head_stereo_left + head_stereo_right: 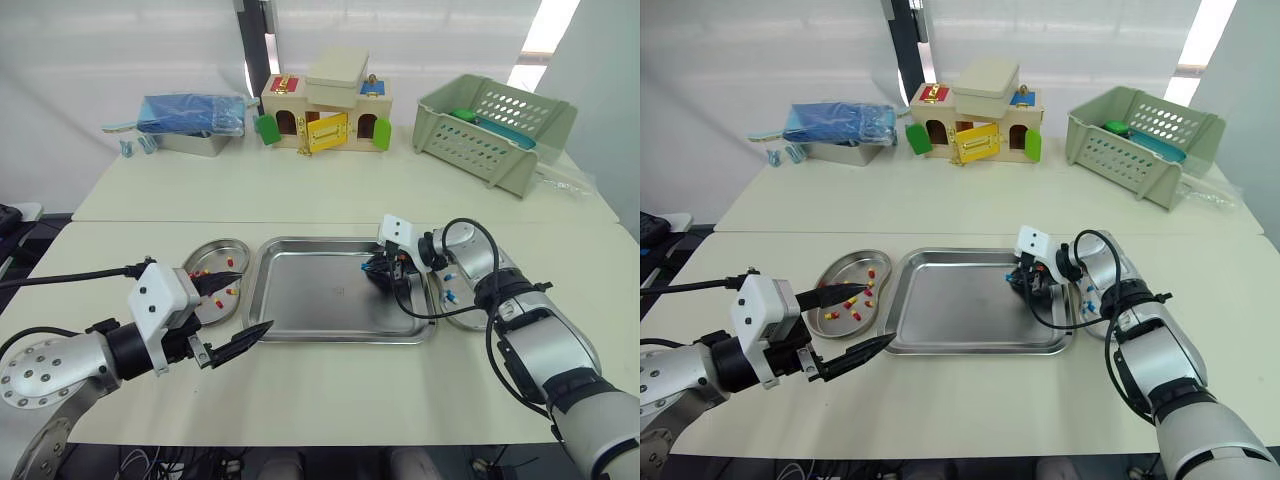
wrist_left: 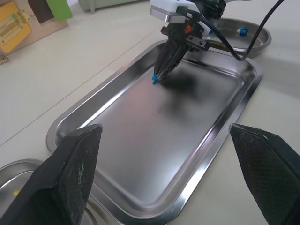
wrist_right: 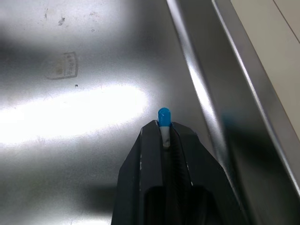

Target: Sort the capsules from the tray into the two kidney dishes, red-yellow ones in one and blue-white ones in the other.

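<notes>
A steel tray [image 1: 300, 300] lies in the middle of the table, between two kidney dishes. The left dish [image 1: 212, 252] holds several red-yellow capsules [image 1: 855, 300]. The right dish [image 1: 462, 310] holds blue-white capsules [image 1: 451, 296]. My right gripper [image 1: 372, 272] is down in the tray's far right part, shut on a blue-white capsule [image 3: 164, 117] whose blue end sticks out past the fingertips, close to the tray floor. My left gripper [image 1: 240, 308] hangs open and empty over the tray's near left corner, beside the left dish.
At the back of the table stand a toy house with coloured doors [image 1: 325, 115], a green slotted basket [image 1: 495, 125] at the right, and a metal box with a blue bag [image 1: 192, 118] at the left.
</notes>
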### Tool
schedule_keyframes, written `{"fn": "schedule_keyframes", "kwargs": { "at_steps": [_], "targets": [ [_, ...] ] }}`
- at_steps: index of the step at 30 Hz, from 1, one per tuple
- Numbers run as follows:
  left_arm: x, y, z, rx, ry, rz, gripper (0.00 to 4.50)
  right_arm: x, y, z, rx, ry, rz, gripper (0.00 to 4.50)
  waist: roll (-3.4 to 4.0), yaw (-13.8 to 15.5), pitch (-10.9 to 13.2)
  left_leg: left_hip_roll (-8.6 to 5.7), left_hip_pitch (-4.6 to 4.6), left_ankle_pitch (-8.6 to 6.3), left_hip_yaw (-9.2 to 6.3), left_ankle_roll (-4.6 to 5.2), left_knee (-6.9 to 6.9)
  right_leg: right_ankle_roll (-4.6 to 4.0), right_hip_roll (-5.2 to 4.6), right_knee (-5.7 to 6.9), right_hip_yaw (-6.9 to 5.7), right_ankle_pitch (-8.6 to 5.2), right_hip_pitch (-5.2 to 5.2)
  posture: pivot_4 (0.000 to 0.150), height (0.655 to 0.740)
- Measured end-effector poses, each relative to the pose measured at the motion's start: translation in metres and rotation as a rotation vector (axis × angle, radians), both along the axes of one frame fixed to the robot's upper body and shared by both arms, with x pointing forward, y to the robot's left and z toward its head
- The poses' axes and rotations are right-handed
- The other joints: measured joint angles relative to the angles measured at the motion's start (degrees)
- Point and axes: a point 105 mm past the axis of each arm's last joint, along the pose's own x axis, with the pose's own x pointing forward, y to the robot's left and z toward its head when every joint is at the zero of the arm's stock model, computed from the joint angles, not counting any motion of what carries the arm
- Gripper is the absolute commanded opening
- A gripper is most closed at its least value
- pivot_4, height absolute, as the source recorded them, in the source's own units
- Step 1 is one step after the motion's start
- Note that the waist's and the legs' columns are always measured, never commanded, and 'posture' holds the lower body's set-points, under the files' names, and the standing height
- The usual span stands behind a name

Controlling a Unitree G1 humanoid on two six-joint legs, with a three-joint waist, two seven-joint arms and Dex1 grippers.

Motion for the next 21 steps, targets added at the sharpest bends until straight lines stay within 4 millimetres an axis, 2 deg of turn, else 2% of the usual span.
{"fn": "schedule_keyframes", "kwargs": {
  "at_steps": [2, 5, 7, 9, 12, 15, 21],
  "targets": [
    [0.001, 0.000, 0.001, -0.001, -0.005, -0.003, 4.50, 0.000, -0.006, 0.007, 0.006, -0.019, -0.009, 0.03, 0.06, 0.1, 0.0, -0.02, -0.05, 0.00, 0.00, 0.00, 0.02, 0.00, -0.01, 0.00, 0.00, 0.00, -0.03, 0.150, 0.7400],
    [0.002, -0.003, 0.003, -0.004, -0.010, -0.017, 4.50, -0.002, -0.020, 0.031, 0.038, -0.073, -0.036, 0.03, 0.09, 0.3, 0.1, -0.02, -0.10, 0.00, -0.04, 0.00, 0.02, 0.00, -0.01, -0.01, -0.03, 0.00, -0.04, 0.150, 0.7400],
    [0.003, -0.006, 0.003, -0.007, -0.012, -0.029, 4.50, -0.006, -0.038, 0.053, 0.068, -0.124, -0.070, 0.03, 0.10, 0.6, 0.1, -0.03, -0.12, 0.00, -0.02, 0.00, 0.02, 0.00, -0.02, -0.05, -0.02, 0.00, -0.04, 0.150, 0.7400],
    [0.003, -0.009, 0.003, -0.010, -0.010, -0.046, 4.50, -0.015, -0.058, 0.066, 0.073, -0.161, -0.106, 0.03, 0.10, 1.0, 0.1, -0.03, -0.14, -0.01, -0.03, 0.01, 0.01, 0.00, -0.03, -0.06, -0.03, 0.00, -0.04, 0.150, 0.7400],
    [0.004, -0.012, 0.000, -0.015, 0.001, -0.058, 4.50, -0.031, -0.092, 0.066, 0.040, -0.152, -0.190, 0.03, 0.09, 1.6, 0.1, -0.03, -0.14, -0.06, 0.01, 0.10, 0.02, 0.00, -0.03, -0.06, -0.01, 0.00, -0.04, 0.150, 0.7400],
    [0.006, -0.015, -0.003, -0.022, 0.016, -0.080, 4.50, -0.045, -0.116, 0.060, 0.015, -0.123, -0.266, 0.03, 0.12, 1.6, 0.1, -0.03, -0.09, -0.12, 0.04, 0.22, 0.02, 0.00, -0.02, -0.02, 0.03, 0.00, -0.05, 0.150, 0.7400],
    [0.010, -0.019, -0.003, -0.025, 0.008, -0.117, 4.50, -0.058, -0.141, 0.051, -0.006, -0.108, -0.379, 0.03, 0.13, 1.5, 0.1, -0.03, -0.10, -0.12, 0.06, 0.23, 0.02, 0.00, -0.02, -0.02, 0.04, 0.00, -0.04, 0.150, 0.7400]
  ]
}}
